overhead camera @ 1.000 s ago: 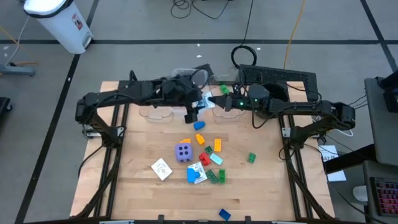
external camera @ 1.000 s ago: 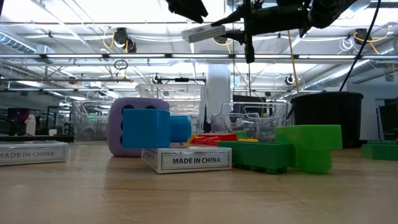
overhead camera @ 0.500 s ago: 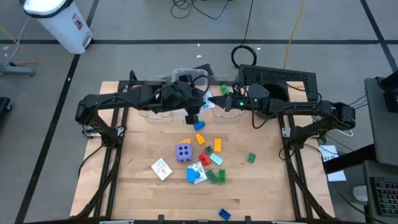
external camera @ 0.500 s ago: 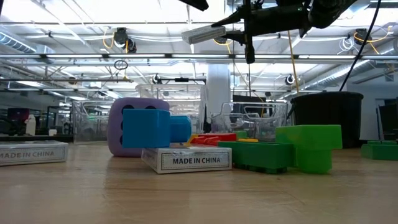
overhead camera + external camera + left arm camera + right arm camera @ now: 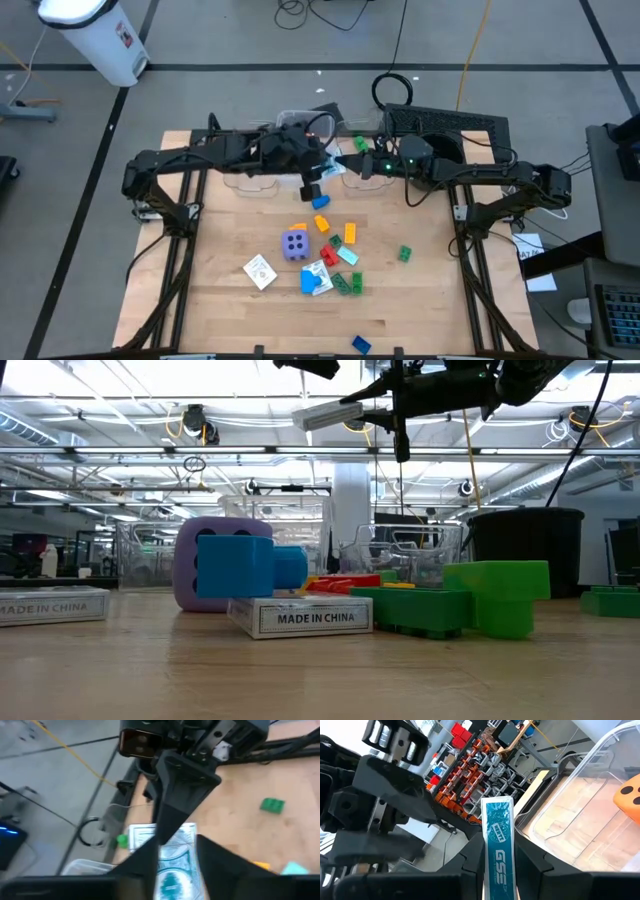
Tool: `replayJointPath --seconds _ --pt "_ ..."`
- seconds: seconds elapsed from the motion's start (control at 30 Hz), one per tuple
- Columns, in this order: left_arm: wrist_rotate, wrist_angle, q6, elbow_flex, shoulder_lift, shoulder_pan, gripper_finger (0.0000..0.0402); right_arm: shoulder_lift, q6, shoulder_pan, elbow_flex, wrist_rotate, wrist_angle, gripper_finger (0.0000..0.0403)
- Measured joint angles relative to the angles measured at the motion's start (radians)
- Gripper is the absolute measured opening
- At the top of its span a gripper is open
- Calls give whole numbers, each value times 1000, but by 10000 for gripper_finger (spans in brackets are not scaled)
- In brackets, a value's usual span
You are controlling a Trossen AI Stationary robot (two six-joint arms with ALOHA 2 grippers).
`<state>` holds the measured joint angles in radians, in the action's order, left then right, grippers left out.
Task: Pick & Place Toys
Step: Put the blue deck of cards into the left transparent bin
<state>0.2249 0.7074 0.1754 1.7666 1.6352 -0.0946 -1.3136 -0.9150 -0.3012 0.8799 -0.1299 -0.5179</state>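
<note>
Right gripper: raised over the far middle of the table, fingers clamped on the broad faces of a teal card pack that is held roughly flat between them; seen in the low view as a pale slab held high above the table. Left gripper: facing the right one, close by, fingers at a narrow gap with the card pack beyond and below the fingertips, not in the gap. Clear bins: along the far edge, under and beside the two grippers; one holds an orange die. Loose toys on the wooden table: purple die at the centre; blue brick just beyond it; orange brick, green bricks and a white card box near; a single green brick to the right; a blue brick alone at the near edge. Black pot: at the far right corner.
</note>
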Motion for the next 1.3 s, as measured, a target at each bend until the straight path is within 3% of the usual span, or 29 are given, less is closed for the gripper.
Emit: replayJointPath --seconds 0.1,0.2,0.4,0.7,1.3 --pt "-7 2 -38 0 0 -4 230 0 -7 0 0 0 0 62" --pt "62 19 -36 0 0 -4 301 0 -18 0 0 3 -4 62" --pt "158 51 -20 -1 15 6 393 0 -45 0 0 52 -57 62" --pt "192 43 89 -1 34 23 362 1 -53 0 0 51 -86 62" --pt "202 48 107 -1 57 6 347 0 -61 2 -2 50 -115 62"
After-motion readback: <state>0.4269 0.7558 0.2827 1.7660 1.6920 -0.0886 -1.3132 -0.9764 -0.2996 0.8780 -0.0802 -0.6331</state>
